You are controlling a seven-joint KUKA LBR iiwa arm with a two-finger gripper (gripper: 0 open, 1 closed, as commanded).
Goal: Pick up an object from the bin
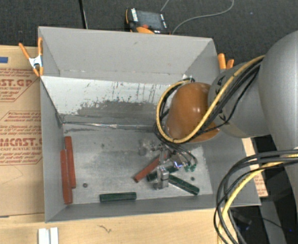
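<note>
My gripper (161,178) reaches down in the bin's front right part, under the orange cover. Its fingertips stand right at the near end of a short reddish-brown stick (145,171) that lies slanted on the floor. A dark green stick (184,185) lies just right of the fingertips, pointing toward the front right corner. Whether either stick sits between the fingers is hidden by the gripper's own body.
Another dark green stick (118,197) lies flat near the front wall. Two long reddish-brown sticks (67,169) lie side by side along the left wall. The arm and its cables cover the bin's right side.
</note>
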